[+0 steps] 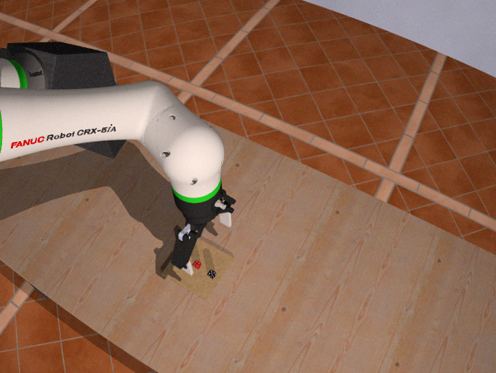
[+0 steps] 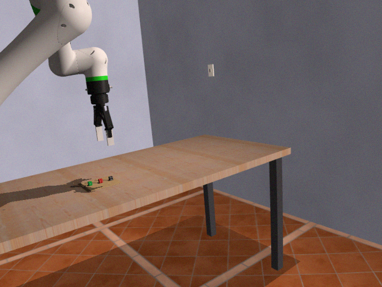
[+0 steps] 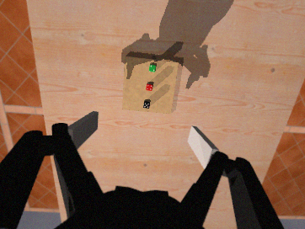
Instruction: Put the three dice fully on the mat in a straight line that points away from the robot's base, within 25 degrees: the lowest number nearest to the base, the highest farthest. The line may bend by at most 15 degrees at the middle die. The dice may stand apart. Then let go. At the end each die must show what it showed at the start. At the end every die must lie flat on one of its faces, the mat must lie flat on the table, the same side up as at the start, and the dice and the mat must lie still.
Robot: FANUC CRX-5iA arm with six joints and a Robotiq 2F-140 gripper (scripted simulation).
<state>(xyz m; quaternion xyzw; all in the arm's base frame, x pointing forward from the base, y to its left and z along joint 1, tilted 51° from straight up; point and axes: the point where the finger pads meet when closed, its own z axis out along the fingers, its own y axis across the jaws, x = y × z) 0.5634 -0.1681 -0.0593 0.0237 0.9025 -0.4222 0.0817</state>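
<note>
With jaws spread wide and empty, the gripper [image 2: 104, 139] hangs high above the mat [image 3: 168, 98] around the middle of the table's [image 2: 216, 160] width, where 3 dice, green [image 3: 152, 67], red [image 3: 149, 86], black [image 3: 147, 103], line up, apparently placed as required.

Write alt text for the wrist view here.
Three dice, green, red and black, stand apart in a near-straight row on a tan mat on the wooden table. The open, empty gripper frames them from high above.
</note>
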